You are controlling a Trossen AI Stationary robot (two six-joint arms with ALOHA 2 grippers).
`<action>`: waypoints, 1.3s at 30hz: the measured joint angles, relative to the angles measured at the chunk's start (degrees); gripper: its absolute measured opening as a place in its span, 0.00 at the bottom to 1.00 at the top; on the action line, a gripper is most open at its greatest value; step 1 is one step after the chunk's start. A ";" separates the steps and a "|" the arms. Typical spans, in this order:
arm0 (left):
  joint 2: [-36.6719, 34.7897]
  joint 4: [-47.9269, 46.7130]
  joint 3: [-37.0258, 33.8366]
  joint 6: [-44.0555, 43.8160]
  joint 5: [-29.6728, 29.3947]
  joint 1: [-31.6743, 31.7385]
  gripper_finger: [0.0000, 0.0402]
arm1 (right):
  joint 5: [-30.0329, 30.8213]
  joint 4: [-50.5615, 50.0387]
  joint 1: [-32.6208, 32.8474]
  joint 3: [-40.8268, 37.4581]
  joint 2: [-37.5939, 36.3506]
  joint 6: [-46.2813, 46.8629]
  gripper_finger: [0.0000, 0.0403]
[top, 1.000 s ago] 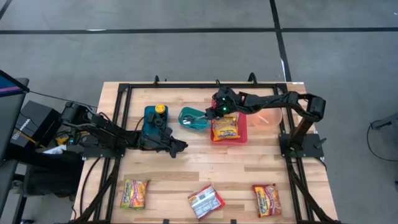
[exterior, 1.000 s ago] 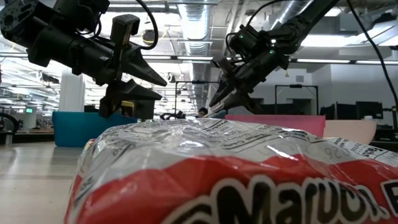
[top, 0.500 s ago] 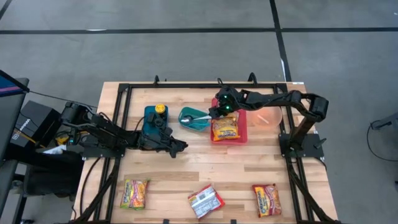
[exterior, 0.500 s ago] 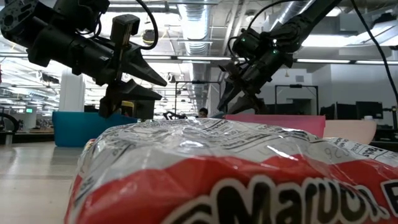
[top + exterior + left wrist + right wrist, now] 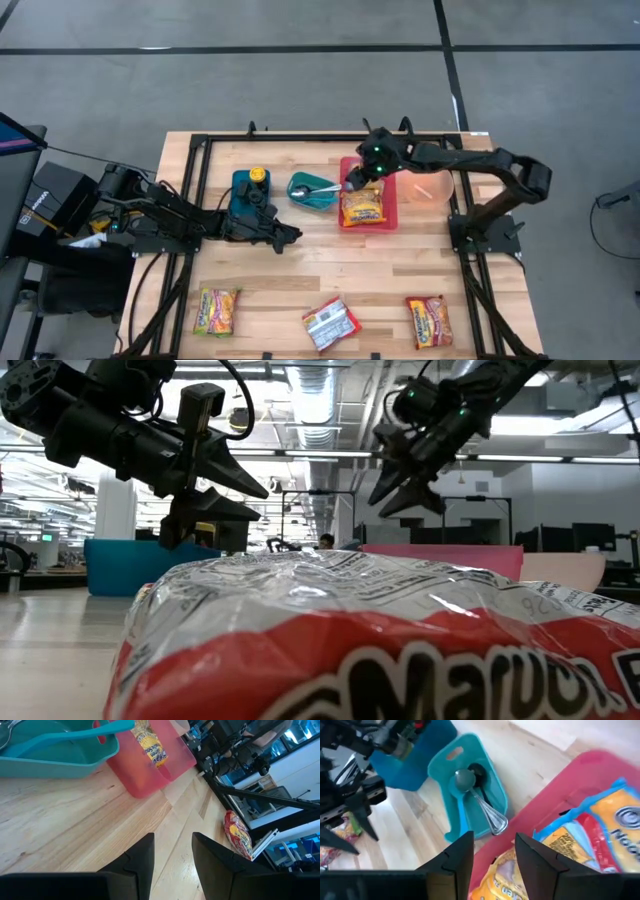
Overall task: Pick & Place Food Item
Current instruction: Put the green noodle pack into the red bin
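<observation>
"Maruc…" on nearest noodle packet (image 5: 380, 650)

Wooden desk (image 5: 320, 275), black frame running around its edges. Sitting directly on it: blue box (image 5: 245, 195), teal tray (image 5: 312, 192), red bin (image 5: 368, 195), pink bowl (image 5: 428, 186). Three noodle packets lying along the near edge (image 5: 216, 310) (image 5: 331, 323) (image 5: 429, 321).

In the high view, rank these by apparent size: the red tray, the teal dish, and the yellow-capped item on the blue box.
1. red tray
2. teal dish, somewhat smaller
3. yellow-capped item, by far the smallest
</observation>
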 joint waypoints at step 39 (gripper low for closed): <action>-0.02 6.97 0.00 11.70 1.36 -3.23 0.32 | 58.79 -3.29 41.71 -3.88 -14.97 -17.33 0.34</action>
